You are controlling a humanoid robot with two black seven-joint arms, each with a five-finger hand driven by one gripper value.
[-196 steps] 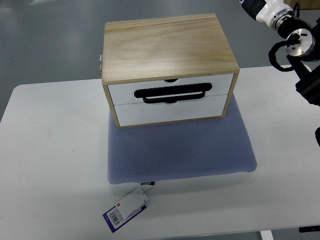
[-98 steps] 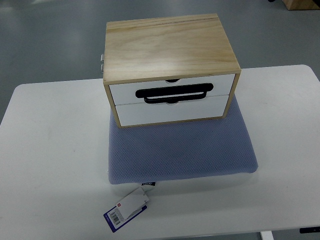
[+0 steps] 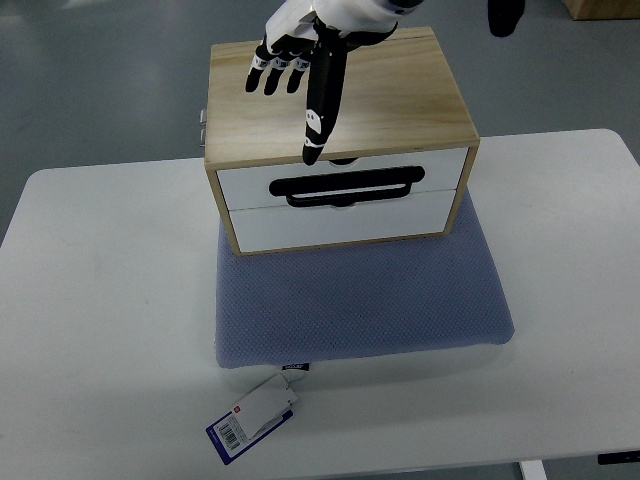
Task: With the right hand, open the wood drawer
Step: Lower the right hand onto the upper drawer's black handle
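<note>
On a white table [image 3: 100,300], a blue-grey cushion [image 3: 360,300] carries a wood drawer box [image 3: 405,95] near the far edge. It has two white drawer fronts, both shut, with a black handle [image 3: 350,187] across them. A white and blue tag [image 3: 250,420] with a barcode lies at the cushion's near edge; its print is too small to read. A black and white robot hand [image 3: 310,35] reaches in from the top edge, above the box lid. It grasps nothing: one finger [image 3: 320,100] points straight towards the upper drawer's front edge, the others partly bent.
</note>
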